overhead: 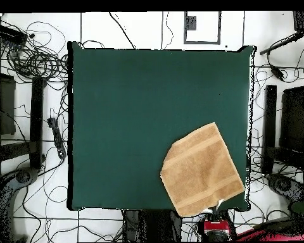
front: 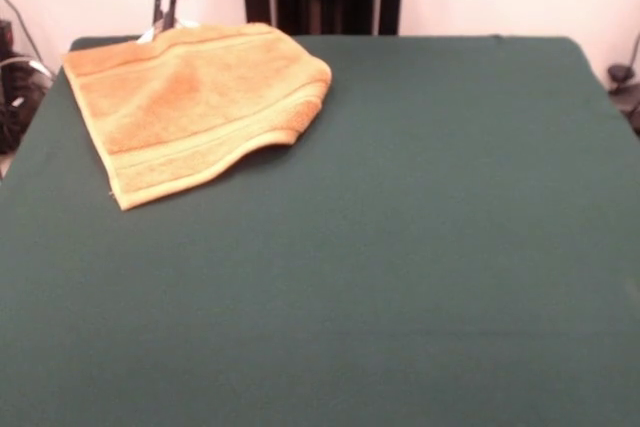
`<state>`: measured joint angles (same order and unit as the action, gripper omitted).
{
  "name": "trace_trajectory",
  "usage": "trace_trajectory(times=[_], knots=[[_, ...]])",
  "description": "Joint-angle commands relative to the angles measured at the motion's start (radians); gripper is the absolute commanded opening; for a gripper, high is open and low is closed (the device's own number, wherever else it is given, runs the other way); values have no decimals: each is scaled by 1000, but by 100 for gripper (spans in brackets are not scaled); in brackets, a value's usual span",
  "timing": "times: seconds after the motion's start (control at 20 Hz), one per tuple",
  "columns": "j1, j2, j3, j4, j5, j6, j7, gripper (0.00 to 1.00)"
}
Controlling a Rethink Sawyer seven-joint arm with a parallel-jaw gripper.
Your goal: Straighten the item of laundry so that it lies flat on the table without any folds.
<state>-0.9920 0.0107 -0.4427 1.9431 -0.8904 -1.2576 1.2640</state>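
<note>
towel (front: 195,102): you've got it at the table's (front: 420,247) corner beside the robot, skewed to the edges, one corner rounded under
gripper (front: 163,30): at the towel's far edge by the table rim; you can't tell if it's open or closed
table: rest bare green

Orange-tan towel (front: 195,107) lies mostly spread at the green table's (front: 400,247) corner, one edge curled.
</note>
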Motion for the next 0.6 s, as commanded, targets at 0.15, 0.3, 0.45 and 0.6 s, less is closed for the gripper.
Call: trace_trajectory(times=[0.15,0.3,0.45,0.6], knots=[[53,129,-13,5,9,191,116,0],[80,128,-10,14,29,182,116,0],[108,115,-5,22,37,193,132,0],[130,106,-1,28,47,201,148,0]])
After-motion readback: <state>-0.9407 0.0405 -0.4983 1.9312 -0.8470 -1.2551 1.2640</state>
